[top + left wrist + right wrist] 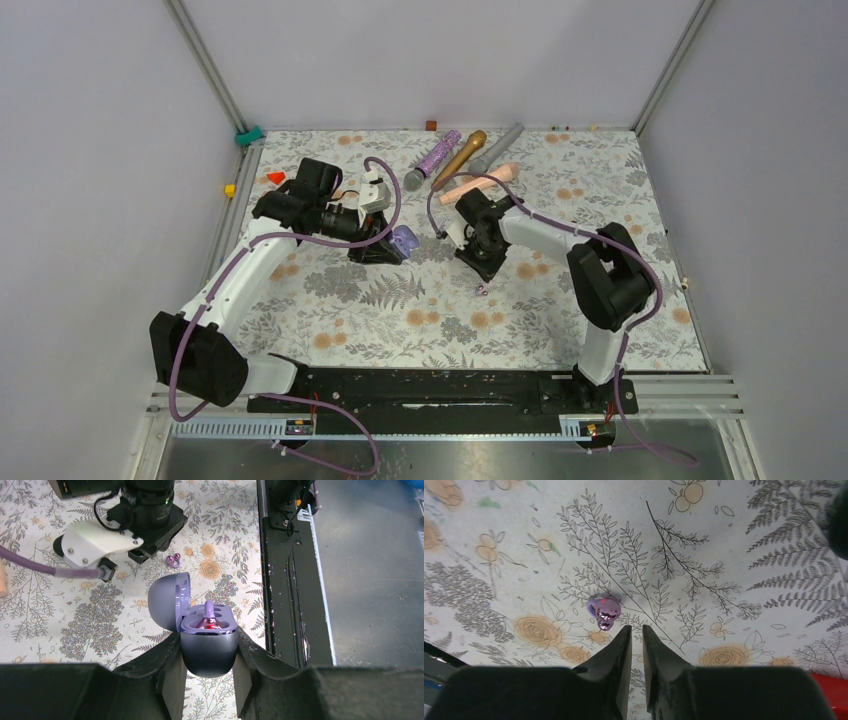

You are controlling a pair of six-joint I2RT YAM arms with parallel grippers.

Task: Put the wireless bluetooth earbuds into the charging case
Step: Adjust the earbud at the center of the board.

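Purple earbud [603,612] lies loose on the floral tabletop [724,555], just ahead and left of the right hand [637,632], its fingers nearly together and empty; the left hand [208,667] clamps the open charging case [207,645], one bud seated inside.

No legible text, label, brand mark, number or sign was found in any of the three views. The floral table covering [420,300] carries only a printed pattern of leaves and flowers. No markings could be read on the arm housings, the charging case [208,647] or the microphones [460,155]; any printing is too small to resolve.
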